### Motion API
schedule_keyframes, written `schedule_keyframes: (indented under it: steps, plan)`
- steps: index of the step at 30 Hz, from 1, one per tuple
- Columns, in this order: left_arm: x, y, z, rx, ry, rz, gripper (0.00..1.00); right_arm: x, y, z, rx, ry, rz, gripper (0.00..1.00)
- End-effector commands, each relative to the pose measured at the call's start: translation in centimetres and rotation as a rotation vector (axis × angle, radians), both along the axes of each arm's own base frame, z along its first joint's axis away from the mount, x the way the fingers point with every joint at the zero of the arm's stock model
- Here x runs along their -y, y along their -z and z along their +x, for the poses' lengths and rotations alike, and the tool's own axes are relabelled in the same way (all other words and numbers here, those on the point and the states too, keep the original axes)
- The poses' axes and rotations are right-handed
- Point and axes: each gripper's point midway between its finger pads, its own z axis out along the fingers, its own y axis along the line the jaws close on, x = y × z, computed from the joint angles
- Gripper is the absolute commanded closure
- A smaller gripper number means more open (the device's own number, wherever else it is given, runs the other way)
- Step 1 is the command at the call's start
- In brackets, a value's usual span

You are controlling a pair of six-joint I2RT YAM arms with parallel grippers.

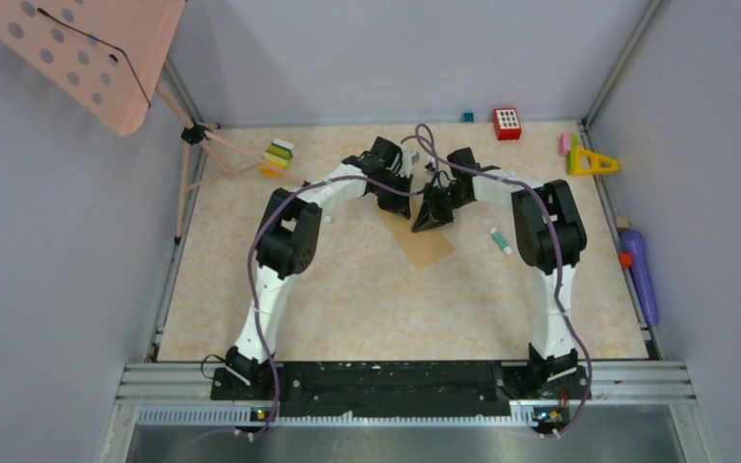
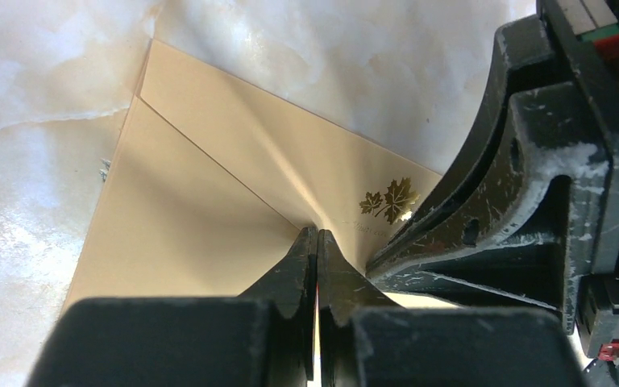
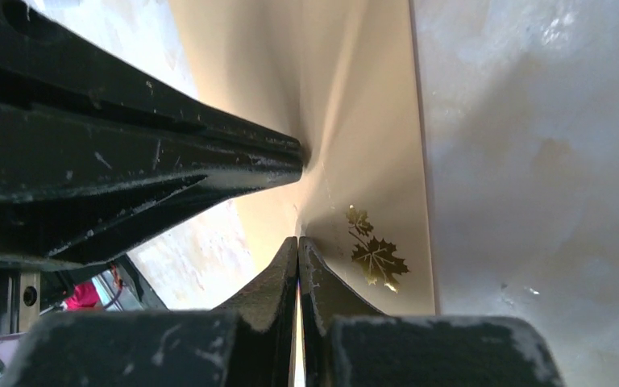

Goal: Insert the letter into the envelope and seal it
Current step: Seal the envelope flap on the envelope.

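We see the envelope [image 1: 423,241] in tan-brown kraft, with a gold maple-leaf print [image 2: 391,199] on it. The table [image 1: 347,299] is cream with peach marbling. The left gripper [image 2: 317,238] and right gripper [image 3: 298,242] are black with whitish scuffs. At one o'clock on the table sits a red block [image 1: 507,122] with white dots. At eleven o'clock is a pink board [image 1: 96,53] patterned with round holes.

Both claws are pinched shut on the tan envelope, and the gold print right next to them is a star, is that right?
Not quite. The gold print is maple leaves, not a star, as the right wrist view shows clearly. The rest holds: the left claw and the right claw are both pinched shut on the tan envelope.
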Motion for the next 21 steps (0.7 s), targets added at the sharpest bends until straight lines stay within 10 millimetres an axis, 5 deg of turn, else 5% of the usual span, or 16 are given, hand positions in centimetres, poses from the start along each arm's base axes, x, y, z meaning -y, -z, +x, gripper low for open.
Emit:
schedule_keyframes:
  steps: [1, 14, 21]
  plan:
    - [-1.9, 3.3, 0.0, -0.018, -0.019, 0.113, 0.99, 2.2, 1.7, -2.0, -0.031, -0.013, -0.103, 1.0]
    - [-2.0, 3.2, -0.1, -0.014, -0.016, 0.113, 0.99, 4.1, 0.2, -1.2, -0.078, 0.06, 0.012, 1.0]
    - [-1.8, 3.1, -0.1, -0.012, -0.014, 0.109, 1.0, 4.3, 1.0, -1.5, -0.109, 0.066, 0.023, 1.0]
